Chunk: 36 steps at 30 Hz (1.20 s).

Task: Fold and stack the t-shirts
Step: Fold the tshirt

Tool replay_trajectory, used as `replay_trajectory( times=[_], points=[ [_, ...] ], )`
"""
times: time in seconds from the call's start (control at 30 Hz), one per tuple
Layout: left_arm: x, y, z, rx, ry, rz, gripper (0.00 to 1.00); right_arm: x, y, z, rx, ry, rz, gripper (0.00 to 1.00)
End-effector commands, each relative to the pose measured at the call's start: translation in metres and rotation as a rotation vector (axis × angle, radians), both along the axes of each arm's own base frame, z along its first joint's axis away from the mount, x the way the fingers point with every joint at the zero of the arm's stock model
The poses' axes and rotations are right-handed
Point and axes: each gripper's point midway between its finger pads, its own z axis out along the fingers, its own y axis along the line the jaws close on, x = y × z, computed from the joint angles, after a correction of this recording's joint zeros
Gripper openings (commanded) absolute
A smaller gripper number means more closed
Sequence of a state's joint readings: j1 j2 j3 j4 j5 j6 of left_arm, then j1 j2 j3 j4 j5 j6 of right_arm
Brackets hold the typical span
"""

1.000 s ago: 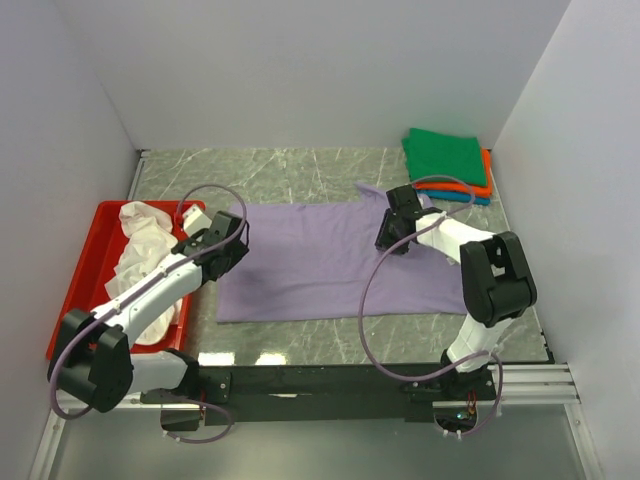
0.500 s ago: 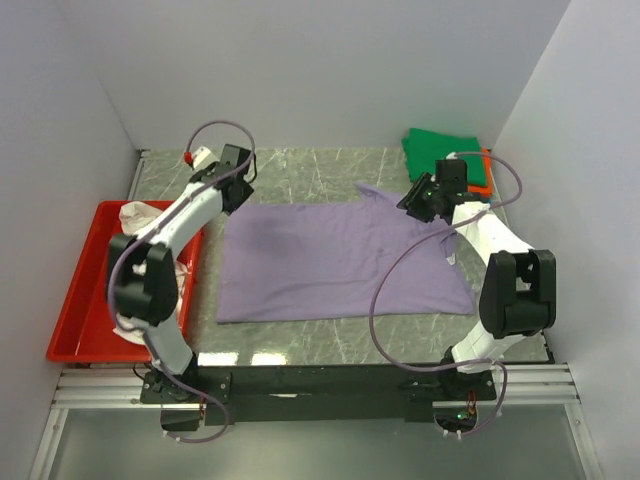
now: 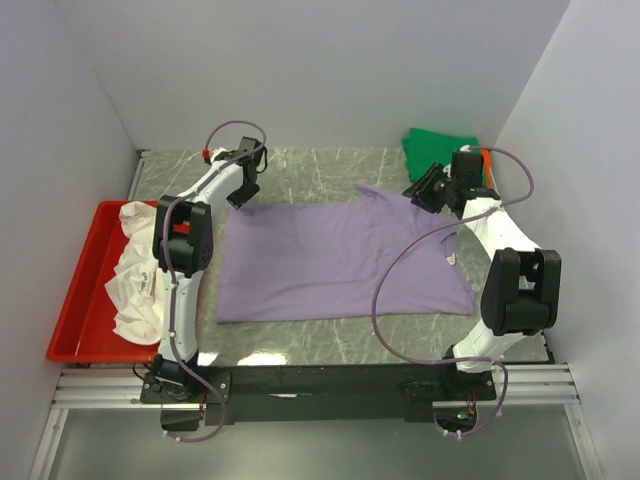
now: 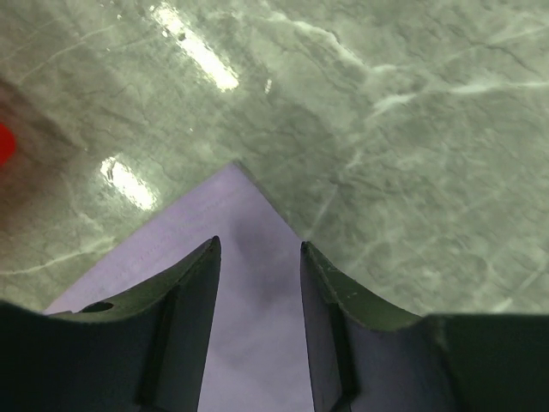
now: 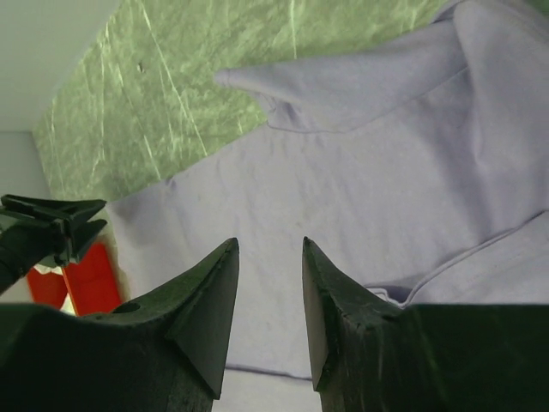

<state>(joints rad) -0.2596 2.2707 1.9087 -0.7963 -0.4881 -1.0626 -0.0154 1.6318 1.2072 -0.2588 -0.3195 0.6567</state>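
1. The left arm [image 3: 178, 300] reaches far forward, wrist bent downward. The left gripper [image 4: 257, 249] has its fingers parted and holds nothing.
2. The right arm [image 3: 497, 232] reaches forward, and the right gripper [image 5: 268, 249] points left, fingers parted and empty.

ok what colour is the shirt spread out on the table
The shirt is lavender purple; the top external view shows it best.

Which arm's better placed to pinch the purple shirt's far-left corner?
Left. The left tool is open directly over that corner of the purple shirt, cloth tip between its fingers. The right tool, also open, is near the far-right sleeve.
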Motion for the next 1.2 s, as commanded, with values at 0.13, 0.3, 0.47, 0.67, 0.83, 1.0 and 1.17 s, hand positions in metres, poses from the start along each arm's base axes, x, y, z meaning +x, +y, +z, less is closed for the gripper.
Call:
replay_trajectory(
  times=[0.13, 0.3, 0.47, 0.67, 0.83, 1.0, 1.17],
  points=[
    [0.015, 0.016, 0.006, 0.019, -0.001, 0.022, 0.47, 0.018, -0.01, 0.009, 0.011, -0.047, -0.001, 0.42],
    [0.015, 0.017, -0.01, 0.02, 0.021, 0.022, 0.46, 0.022, -0.01, 0.006, 0.019, -0.041, 0.003, 0.42],
    [0.014, 0.021, -0.024, 0.023, 0.046, 0.023, 0.45, 0.03, -0.009, 0.004, 0.016, -0.047, 0.018, 0.42],
    [0.008, 0.023, -0.03, 0.014, 0.054, 0.022, 0.26, 0.049, -0.014, -0.003, -0.018, -0.048, 0.023, 0.43],
    [0.0, 0.028, -0.028, 0.015, 0.059, 0.015, 0.17, 0.074, -0.026, -0.013, -0.088, -0.031, 0.008, 0.45],
    [-0.008, 0.03, -0.02, 0.01, 0.047, 0.007, 0.01, 0.095, -0.041, -0.027, -0.169, 0.014, -0.022, 0.46],
    [-0.018, 0.033, -0.017, 0.015, 0.052, 0.004, 0.01, 0.099, -0.061, -0.047, -0.262, 0.092, -0.07, 0.45]
  ],
)
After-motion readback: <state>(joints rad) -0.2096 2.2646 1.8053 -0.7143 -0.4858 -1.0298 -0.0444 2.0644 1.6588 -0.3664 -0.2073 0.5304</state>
